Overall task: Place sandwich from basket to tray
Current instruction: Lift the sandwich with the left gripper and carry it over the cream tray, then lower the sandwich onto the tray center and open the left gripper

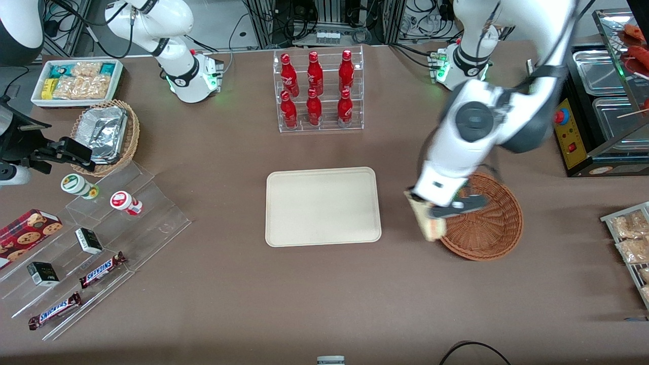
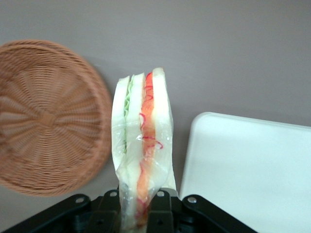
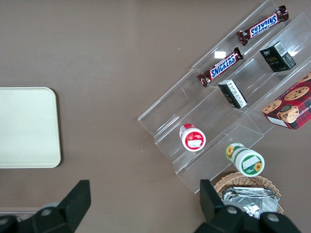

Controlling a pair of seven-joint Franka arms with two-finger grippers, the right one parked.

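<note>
Desk [image 1: 228,304]: brown cloth cover. On it: tray [image 1: 323,206] mid-desk; basket [image 1: 487,223] toward working arm's end; bottle rack [image 1: 319,91]; acrylic snack steps [image 1: 91,243]; white snack bin [image 1: 76,81]. Gripper [image 1: 446,210] above basket edge, clamping sandwich [image 1: 428,220].

Sandwich [image 2: 142,145]: its lower end was hidden between the gripper [image 2: 141,213] fingers in the wrist view; in the front view it looked blurry.
Gripper: the picture's edge cut off most of it.
Basket [image 1: 487,223]: the working arm covered part of its rim in the front view.
Tray [image 2: 248,170]: only one corner showed in the wrist view.
Cookie box [image 1: 25,230]: the front view's edge cut it off.
Snack packets [image 1: 631,238]: they ran off the edge, too small to read.
</note>
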